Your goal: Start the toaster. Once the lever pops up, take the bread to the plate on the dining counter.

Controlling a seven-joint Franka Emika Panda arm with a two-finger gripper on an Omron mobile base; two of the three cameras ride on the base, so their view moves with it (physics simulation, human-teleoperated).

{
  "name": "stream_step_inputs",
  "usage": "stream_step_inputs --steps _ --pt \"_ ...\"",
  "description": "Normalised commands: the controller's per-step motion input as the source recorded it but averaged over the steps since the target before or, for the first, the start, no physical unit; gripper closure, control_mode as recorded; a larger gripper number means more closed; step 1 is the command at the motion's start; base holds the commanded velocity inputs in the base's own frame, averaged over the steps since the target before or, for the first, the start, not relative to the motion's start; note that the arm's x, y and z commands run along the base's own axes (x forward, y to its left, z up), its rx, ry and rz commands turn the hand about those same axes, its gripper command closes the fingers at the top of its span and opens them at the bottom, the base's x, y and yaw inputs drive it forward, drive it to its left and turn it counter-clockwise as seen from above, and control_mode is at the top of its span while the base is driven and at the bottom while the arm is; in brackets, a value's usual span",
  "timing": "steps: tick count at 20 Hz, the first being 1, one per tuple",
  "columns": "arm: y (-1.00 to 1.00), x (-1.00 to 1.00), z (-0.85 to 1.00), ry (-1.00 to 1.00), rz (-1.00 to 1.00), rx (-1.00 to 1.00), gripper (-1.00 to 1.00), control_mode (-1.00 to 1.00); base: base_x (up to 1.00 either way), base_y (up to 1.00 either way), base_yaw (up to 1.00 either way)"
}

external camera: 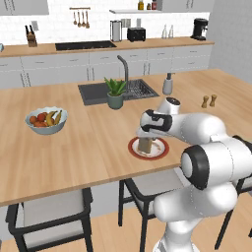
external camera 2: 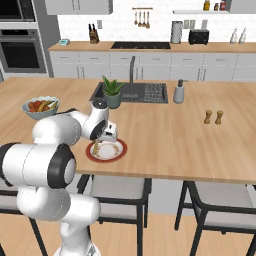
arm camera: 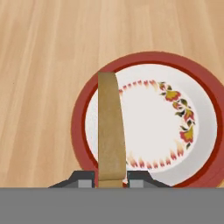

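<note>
My gripper [arm camera: 111, 180] is shut on the bread [arm camera: 109, 131], a thin tan slice held on edge between the two fingertips. The slice hangs over the left part of the plate [arm camera: 210, 96], which has a red rim and a flowered pale centre. In the left base view the bread [external camera: 144, 145] stands upright at the plate [external camera: 161, 150] under the gripper [external camera: 144, 141], near the front edge of the dining counter [external camera: 74, 147]; whether it touches the plate I cannot tell. The black toaster [external camera: 136, 34] stands on the far wall counter.
A fruit bowl [external camera: 47, 120] sits left of the plate. Behind it are a potted plant [external camera: 115, 92], the dark sink [external camera: 96, 93], a soap dispenser [external camera: 168, 84] and two shakers [external camera: 208, 101]. Stools [external camera: 49, 216] stand under the counter's front edge.
</note>
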Motion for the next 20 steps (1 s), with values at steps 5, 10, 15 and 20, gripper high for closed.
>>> stream_step_inputs --steps 5,10,15,20 --pt "-0.09 0.0 -0.56 0.0 -0.06 0.05 1.0 -1.0 0.0 0.0 0.0" --pt "-0.09 0.0 -0.5 -0.02 -0.04 0.09 1.0 -1.0 0.0 0.0 0.0" --pt "0.0 0.0 -0.07 0.0 -0.03 0.04 -1.0 -1.0 0.0 0.0 0.0" --pt "0.0 0.0 0.0 0.0 -0.06 0.0 -1.0 -1.0 0.0 0.0 0.0"
